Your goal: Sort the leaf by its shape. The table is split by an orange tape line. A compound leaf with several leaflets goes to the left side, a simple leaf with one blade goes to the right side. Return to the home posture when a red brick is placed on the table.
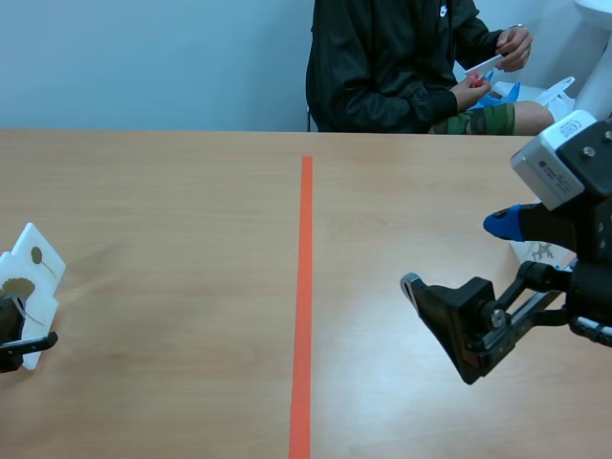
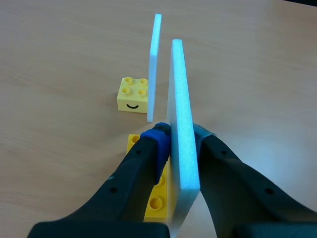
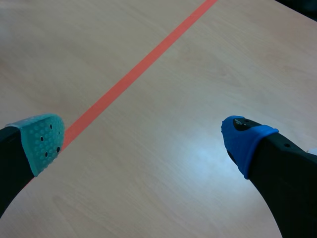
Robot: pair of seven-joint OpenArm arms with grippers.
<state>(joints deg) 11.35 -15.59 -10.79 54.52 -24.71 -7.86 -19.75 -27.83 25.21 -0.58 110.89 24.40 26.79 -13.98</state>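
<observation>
My left gripper is shut on a white foam card that stands on edge at the table's far left. In the scene view that card shows a small brownish leaf picture, too small to read its shape, and the left gripper is partly cut off. A second white card stands just ahead, against a yellow brick with a smile. My right gripper hangs open over the table right of the orange tape line, with nothing between its fingers.
Another yellow brick lies under the left gripper. A person sits across the table, holding a white card in both hands. A white object shows behind the right arm. The tape line passes ahead of the right gripper.
</observation>
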